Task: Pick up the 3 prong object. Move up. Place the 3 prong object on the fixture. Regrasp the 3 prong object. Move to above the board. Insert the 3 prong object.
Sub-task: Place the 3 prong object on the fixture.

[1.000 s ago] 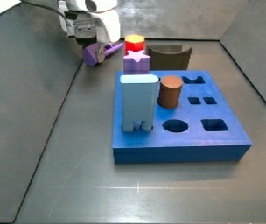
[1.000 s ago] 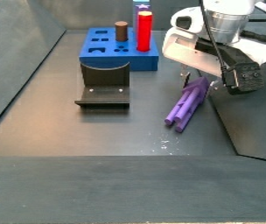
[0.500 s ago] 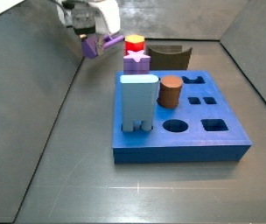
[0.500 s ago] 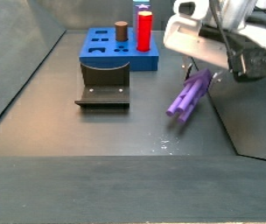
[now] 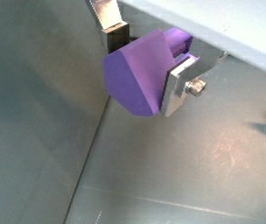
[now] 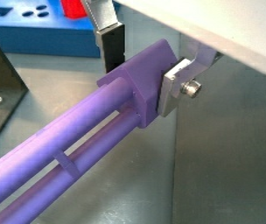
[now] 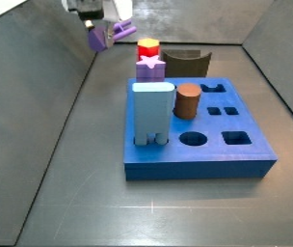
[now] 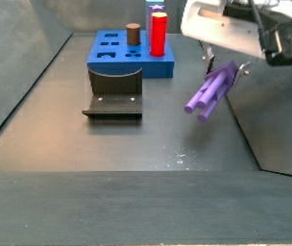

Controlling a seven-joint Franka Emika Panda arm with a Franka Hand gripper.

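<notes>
Gripper (image 8: 229, 67), upper right of frame, was clamped on the 3 prong object (image 8: 210, 91), clear of the floor.

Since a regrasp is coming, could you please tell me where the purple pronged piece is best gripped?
Grip the flat-sided block end, as the gripper does now: its fingers press the two flat faces of the purple pronged piece. The prongs are thin and rounded, likely poorer to clamp.
</notes>
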